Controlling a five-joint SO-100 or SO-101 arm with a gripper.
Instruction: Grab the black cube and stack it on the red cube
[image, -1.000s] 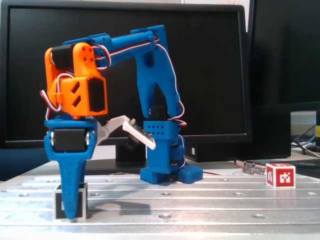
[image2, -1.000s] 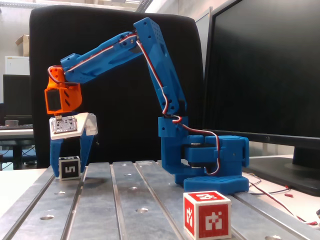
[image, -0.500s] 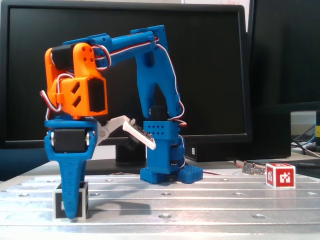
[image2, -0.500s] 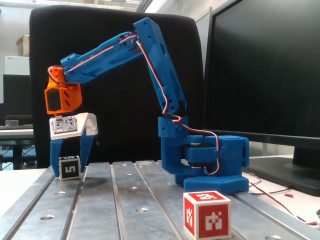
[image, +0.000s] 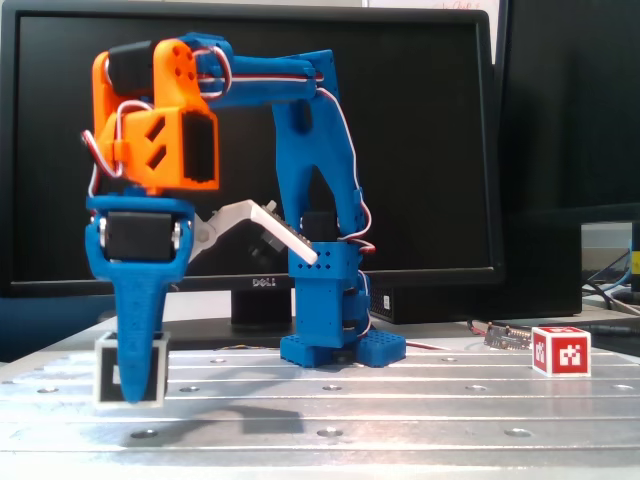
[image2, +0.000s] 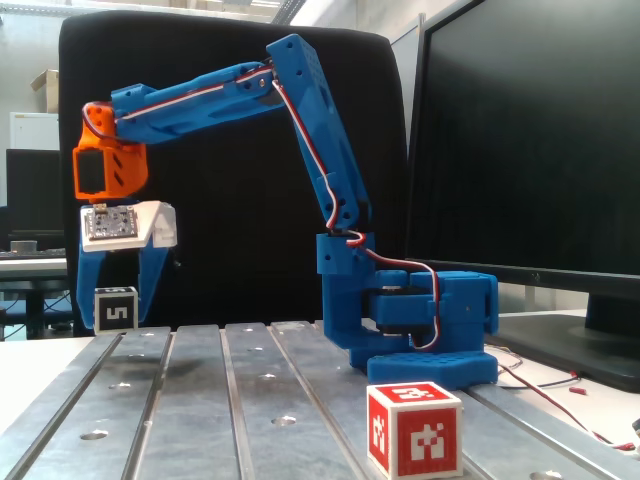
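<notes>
Bare table (image: 400, 400) between black cube (image: 130, 370) and red cube (image: 561, 351); arm base (image: 342, 345) behind.

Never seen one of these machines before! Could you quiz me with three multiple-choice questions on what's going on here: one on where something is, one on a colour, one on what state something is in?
1. Where is the black cube?
A. between the arm's jaws
B. on top of the red cube
C. beside the arm's base

2. What colour is the wrist block above the gripper?
A. green
B. orange
C. yellow

3. What state is the red cube in?
A. held in the air
B. under the black cube
C. alone on the metal table

Answers:
1 A, one fixed view shows blue fingers either side of it.
2 B, it is bright orange against the blue arm.
3 C, nothing touches or covers it.
</notes>
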